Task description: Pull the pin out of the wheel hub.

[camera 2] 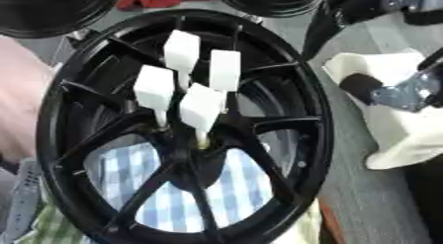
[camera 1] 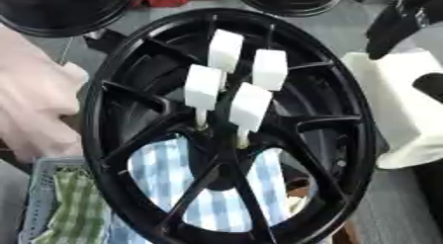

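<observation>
The black wheel hub (camera 1: 227, 124) is lying face up, filling most of the view; a pale, blurred shape at the left rim, possibly a person's hand (camera 1: 34, 104), appears to be steadying it there, which would be keeping the hub face presented toward the robot for extraction work. Behind the spokes a blue-and-white checked cloth (camera 1: 173, 174) is showing through, and a grey basket (camera 1: 39, 198) holding a green checked cloth is sitting at the lower left. To the right a white padded object (camera 2: 398, 124) is lying on the table, and the robot's right hand (camera 2: 394, 92) is held in the air above it, dark with a silver part; whether its fingers are curled or straight cannot be determined, and it is holding no pin. The left hand is not showing in either view. Four pins (camera 1: 251, 107) are counted, each with a white block head, all seated by thin stems around the hub centre. None is yet being withdrawn.
</observation>
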Action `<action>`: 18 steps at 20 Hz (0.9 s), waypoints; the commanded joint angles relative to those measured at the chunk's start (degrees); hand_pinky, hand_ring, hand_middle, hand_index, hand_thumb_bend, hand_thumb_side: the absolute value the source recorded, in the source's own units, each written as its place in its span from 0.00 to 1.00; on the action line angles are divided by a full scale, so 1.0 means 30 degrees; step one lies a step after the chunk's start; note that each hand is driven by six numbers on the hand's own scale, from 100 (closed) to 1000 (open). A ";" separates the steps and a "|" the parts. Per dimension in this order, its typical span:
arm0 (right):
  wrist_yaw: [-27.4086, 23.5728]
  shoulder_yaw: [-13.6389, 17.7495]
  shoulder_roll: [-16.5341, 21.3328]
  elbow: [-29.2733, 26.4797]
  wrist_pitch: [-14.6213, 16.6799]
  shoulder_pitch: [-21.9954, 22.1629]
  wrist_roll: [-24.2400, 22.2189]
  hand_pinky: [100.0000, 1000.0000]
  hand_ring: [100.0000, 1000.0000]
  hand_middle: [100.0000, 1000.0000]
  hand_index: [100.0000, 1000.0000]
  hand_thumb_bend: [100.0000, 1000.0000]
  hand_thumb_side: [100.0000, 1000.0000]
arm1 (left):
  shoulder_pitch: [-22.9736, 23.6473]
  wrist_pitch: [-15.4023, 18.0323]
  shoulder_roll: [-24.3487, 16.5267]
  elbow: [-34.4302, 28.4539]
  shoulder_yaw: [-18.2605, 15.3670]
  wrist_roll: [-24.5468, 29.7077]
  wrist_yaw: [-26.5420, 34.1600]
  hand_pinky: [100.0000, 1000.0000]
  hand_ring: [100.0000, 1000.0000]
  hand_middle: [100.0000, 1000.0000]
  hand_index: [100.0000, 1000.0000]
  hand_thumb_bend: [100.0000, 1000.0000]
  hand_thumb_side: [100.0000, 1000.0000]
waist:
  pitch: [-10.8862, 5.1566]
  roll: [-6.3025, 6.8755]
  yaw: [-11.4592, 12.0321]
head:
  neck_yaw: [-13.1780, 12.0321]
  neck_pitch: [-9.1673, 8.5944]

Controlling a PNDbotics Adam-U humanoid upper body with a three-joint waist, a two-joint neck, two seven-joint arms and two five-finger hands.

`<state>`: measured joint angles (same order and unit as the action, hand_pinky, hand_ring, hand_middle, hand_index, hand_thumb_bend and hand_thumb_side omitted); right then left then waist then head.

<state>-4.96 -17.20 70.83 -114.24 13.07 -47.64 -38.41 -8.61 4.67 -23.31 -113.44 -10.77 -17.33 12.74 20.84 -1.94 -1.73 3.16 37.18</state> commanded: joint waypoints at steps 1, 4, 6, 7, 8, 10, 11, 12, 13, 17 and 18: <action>0.0141 -0.0359 -0.0306 -0.0117 -0.1158 -0.0916 0.0129 0.81 0.82 0.72 0.79 0.00 0.32 | -0.0060 -0.0002 -0.0568 -0.0385 -0.0003 0.0068 0.0090 0.72 0.75 0.65 0.72 0.10 0.78 | -0.0374 -0.0028 0.0035 | -0.0026 0.0031; 0.0472 -0.0891 -0.0979 -0.0117 -0.2380 -0.1655 0.0328 0.81 0.82 0.71 0.79 0.00 0.34 | -0.0039 -0.0014 -0.0561 -0.0385 -0.0009 0.0064 0.0096 0.72 0.75 0.65 0.72 0.10 0.78 | -0.0384 -0.0085 0.0088 | -0.0039 0.0047; 0.0584 -0.1212 -0.1424 -0.0117 -0.3203 -0.2112 0.0471 0.81 0.82 0.71 0.80 0.00 0.36 | -0.0019 -0.0033 -0.0553 -0.0385 -0.0014 0.0054 0.0105 0.72 0.75 0.65 0.72 0.10 0.78 | -0.0396 -0.0135 0.0118 | -0.0057 0.0065; 0.0685 -0.1363 -0.1646 -0.0117 -0.3626 -0.2327 0.0548 0.81 0.82 0.72 0.80 0.00 0.37 | -0.0031 -0.0036 -0.0549 -0.0385 -0.0008 0.0058 0.0111 0.72 0.75 0.65 0.72 0.10 0.78 | -0.0402 -0.0160 0.0141 | -0.0058 0.0081; 0.0799 -0.1512 -0.1856 -0.0117 -0.4008 -0.2513 0.0627 0.81 0.82 0.72 0.80 0.00 0.37 | -0.0044 -0.0037 -0.0546 -0.0385 -0.0002 0.0065 0.0119 0.72 0.75 0.65 0.72 0.10 0.78 | -0.0408 -0.0179 0.0163 | -0.0047 0.0098; 0.0982 -0.1752 -0.2234 -0.0117 -0.4539 -0.2758 0.0982 0.80 0.82 0.72 0.81 0.00 0.35 | -0.0051 -0.0050 -0.0531 -0.0385 0.0026 0.0090 0.0136 0.72 0.75 0.65 0.72 0.10 0.78 | -0.0409 -0.0229 0.0223 | -0.0004 0.0129; 0.1069 -0.1840 -0.2382 -0.0117 -0.4721 -0.2835 0.1212 0.80 0.82 0.72 0.81 0.00 0.35 | -0.0016 -0.0073 -0.0522 -0.0385 0.0046 0.0109 0.0139 0.72 0.75 0.65 0.72 0.10 0.79 | -0.0406 -0.0251 0.0247 | -0.0003 0.0144; 0.1183 -0.1933 -0.2511 -0.0117 -0.4896 -0.2906 0.1413 0.81 0.83 0.72 0.82 0.00 0.37 | 0.0020 -0.0099 -0.0517 -0.0385 0.0059 0.0126 0.0138 0.72 0.75 0.65 0.72 0.10 0.79 | -0.0404 -0.0273 0.0268 | -0.0013 0.0160; 0.1342 -0.2029 -0.2643 -0.0117 -0.5081 -0.2998 0.1544 0.81 0.83 0.72 0.83 0.00 0.37 | 0.0037 -0.0114 -0.0513 -0.0385 0.0060 0.0131 0.0138 0.72 0.75 0.65 0.72 0.10 0.79 | -0.0407 -0.0299 0.0298 | -0.0028 0.0188; 0.2128 -0.2457 -0.3224 -0.0077 -0.5885 -0.3426 0.1607 0.82 0.84 0.67 0.83 0.08 0.39 | -0.0026 -0.0087 -0.0531 -0.0385 0.0057 0.0136 0.0155 0.72 0.75 0.65 0.72 0.10 0.78 | -0.0433 -0.0386 0.0411 | 0.0034 0.0285; 0.2204 -0.2552 -0.3339 -0.0016 -0.6140 -0.3474 0.1534 0.82 0.84 0.65 0.83 0.08 0.36 | -0.0034 -0.0090 -0.0545 -0.0385 0.0053 0.0136 0.0146 0.72 0.75 0.65 0.72 0.10 0.78 | -0.0438 -0.0408 0.0434 | 0.0052 0.0311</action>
<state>0.87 -25.16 60.24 -114.20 -4.49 -57.03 -33.89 -8.46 4.32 -23.31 -113.44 -10.44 -16.99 13.10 20.82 -3.35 -0.46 3.16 37.99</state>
